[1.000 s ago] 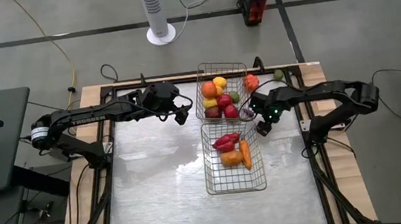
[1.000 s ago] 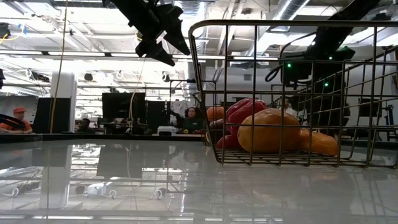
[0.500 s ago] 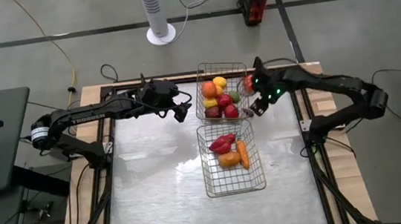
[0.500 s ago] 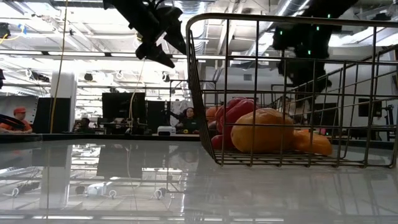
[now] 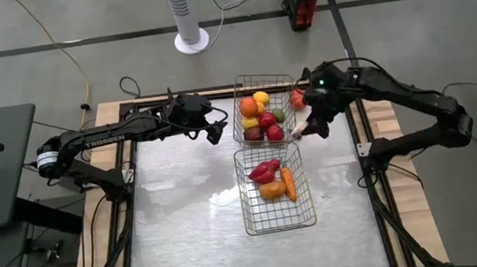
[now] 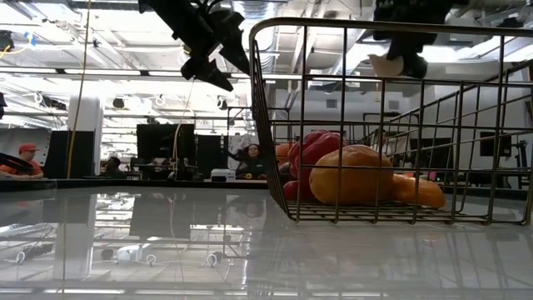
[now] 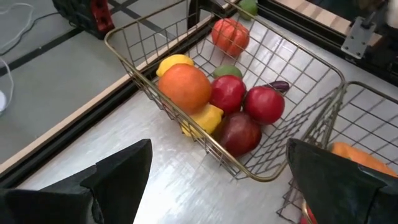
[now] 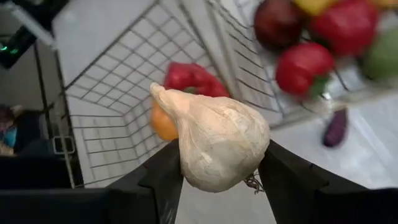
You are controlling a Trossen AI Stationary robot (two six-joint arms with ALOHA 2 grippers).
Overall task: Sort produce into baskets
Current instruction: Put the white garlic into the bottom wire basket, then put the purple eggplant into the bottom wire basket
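My right gripper (image 5: 313, 128) is shut on a pale garlic bulb (image 8: 214, 140), high over the table by the far basket's near right corner. The far wire basket (image 5: 237, 107) holds an orange (image 7: 184, 86), lemons, a lime and red fruits (image 7: 263, 104). The near basket (image 5: 243, 195) holds red peppers (image 5: 268, 169), an orange fruit and a carrot (image 5: 291, 183). A red tomato (image 5: 298, 98) lies on the table right of the far basket. My left gripper (image 5: 215, 134) hangs open above the table, left of the far basket, with nothing between its fingers. My right gripper pinches the garlic's fat body (image 8: 249, 155) between its two fingers (image 8: 163, 180), one on each side. The fingers slant downward. The bulb is lifted clear of the table and its pointed stem end (image 8: 157, 91) sticks out beyond the fingertips.
A small purple vegetable (image 8: 336, 127) lies on the table by the far basket's right side. A lime (image 5: 331, 89) sits on the tabletop at the far right. Bare tabletop (image 5: 185, 219) lies left of and in front of the baskets.
My right gripper has risen from the tabletop right of the baskets, tipping and turning, and carries the garlic up clear of the table. The near basket has slid a little toward the table's left edge.
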